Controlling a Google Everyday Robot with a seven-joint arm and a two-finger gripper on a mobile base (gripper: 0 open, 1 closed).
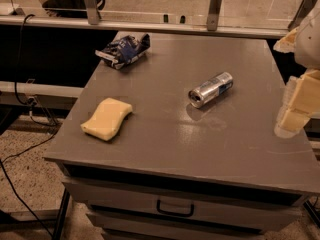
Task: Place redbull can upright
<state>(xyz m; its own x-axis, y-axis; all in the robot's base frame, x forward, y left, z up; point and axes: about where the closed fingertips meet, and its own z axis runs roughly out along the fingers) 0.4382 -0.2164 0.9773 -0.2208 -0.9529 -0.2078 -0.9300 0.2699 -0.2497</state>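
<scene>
On its side, right of centre on the grey table top (165, 134): the redbull can (210, 89), silver end toward 8 o'clock, blue-banded end toward 2 o'clock. Well apart at its 9 o'clock, a yellow sponge (107, 118), flat near the left edge. At 10 o'clock, a crumpled blue-and-white snack bag (123, 50) by the far left corner. At 3 o'clock, the gripper (286, 84), over the table's right edge, clear of the can, fingers spread, grasping nothing.
</scene>
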